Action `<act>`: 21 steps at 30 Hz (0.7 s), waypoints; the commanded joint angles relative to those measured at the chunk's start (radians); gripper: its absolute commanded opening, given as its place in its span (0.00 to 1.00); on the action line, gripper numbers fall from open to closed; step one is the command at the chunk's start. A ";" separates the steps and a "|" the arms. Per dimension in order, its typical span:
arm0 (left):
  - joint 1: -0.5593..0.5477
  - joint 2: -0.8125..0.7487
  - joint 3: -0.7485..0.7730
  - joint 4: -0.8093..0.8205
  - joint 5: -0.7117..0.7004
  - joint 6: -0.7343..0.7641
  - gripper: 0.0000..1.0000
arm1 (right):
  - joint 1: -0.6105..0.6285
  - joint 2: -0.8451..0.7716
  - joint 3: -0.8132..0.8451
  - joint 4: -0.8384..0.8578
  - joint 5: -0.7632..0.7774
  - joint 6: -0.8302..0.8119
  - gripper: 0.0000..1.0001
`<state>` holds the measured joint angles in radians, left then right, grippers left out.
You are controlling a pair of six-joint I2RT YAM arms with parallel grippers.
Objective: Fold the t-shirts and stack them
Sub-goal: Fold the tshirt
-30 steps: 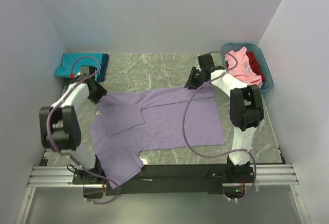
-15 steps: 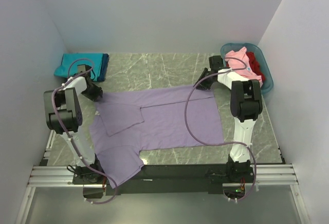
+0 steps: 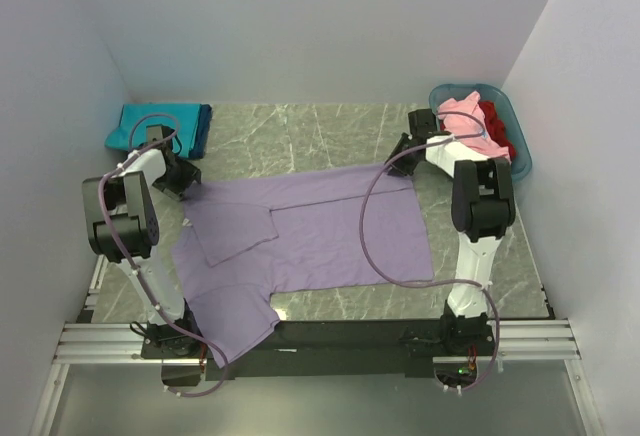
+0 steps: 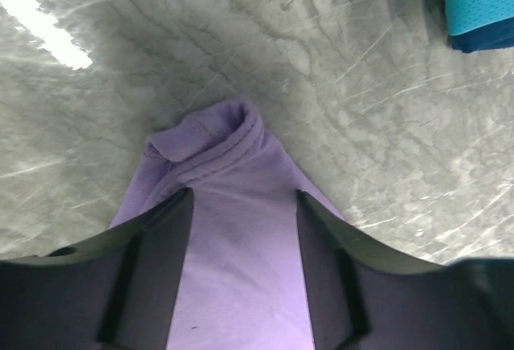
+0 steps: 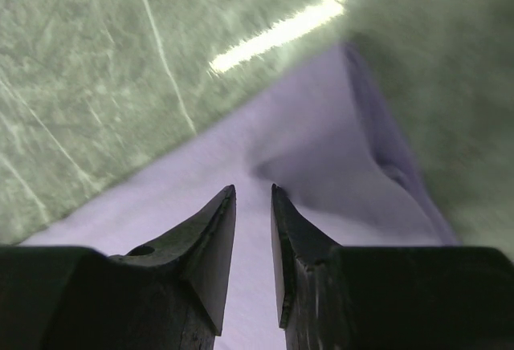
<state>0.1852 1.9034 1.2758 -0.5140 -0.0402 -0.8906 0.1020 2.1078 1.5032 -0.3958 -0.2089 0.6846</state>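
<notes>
left fingers (image 4: 152,274) spread, right fingers (image 5: 201,266) narrowly apart, both over lavender t-shirt (image 3: 320,236)

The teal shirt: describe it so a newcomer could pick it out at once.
On the grey marble table, look to the far left corner, beyond the spread lavender shirt. The teal shirt lies there folded atop a dark blue one, the only bright teal cloth.
</notes>
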 commanded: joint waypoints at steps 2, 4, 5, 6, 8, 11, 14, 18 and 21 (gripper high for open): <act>-0.010 -0.090 0.011 -0.041 -0.070 0.051 0.64 | -0.002 -0.163 -0.044 -0.044 0.162 -0.082 0.32; -0.013 -0.130 0.010 -0.049 -0.093 0.064 0.67 | -0.010 -0.193 -0.073 -0.064 0.183 -0.089 0.32; -0.013 -0.142 0.008 -0.050 -0.098 0.067 0.69 | -0.015 -0.200 -0.086 -0.066 0.189 -0.085 0.32; -0.015 -0.156 0.002 -0.052 -0.101 0.071 0.71 | -0.019 -0.215 -0.118 -0.061 0.190 -0.076 0.32; -0.018 -0.199 -0.012 -0.049 -0.107 0.082 0.73 | -0.037 -0.230 -0.153 -0.051 0.190 -0.044 0.32; -0.027 -0.269 -0.053 -0.043 -0.127 0.102 0.76 | -0.054 -0.259 -0.215 -0.025 0.206 0.013 0.31; -0.061 -0.339 -0.105 -0.038 -0.179 0.130 0.79 | -0.074 -0.270 -0.261 0.005 0.203 0.065 0.31; -0.124 -0.397 -0.157 -0.046 -0.216 0.163 0.86 | -0.087 -0.264 -0.281 0.038 0.192 0.119 0.31; -0.144 -0.444 -0.197 -0.037 -0.240 0.182 0.88 | -0.093 -0.255 -0.278 0.043 0.198 0.148 0.31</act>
<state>0.0551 1.5154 1.1130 -0.5575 -0.2214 -0.7532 0.0139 1.8759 1.2175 -0.4057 -0.0406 0.7712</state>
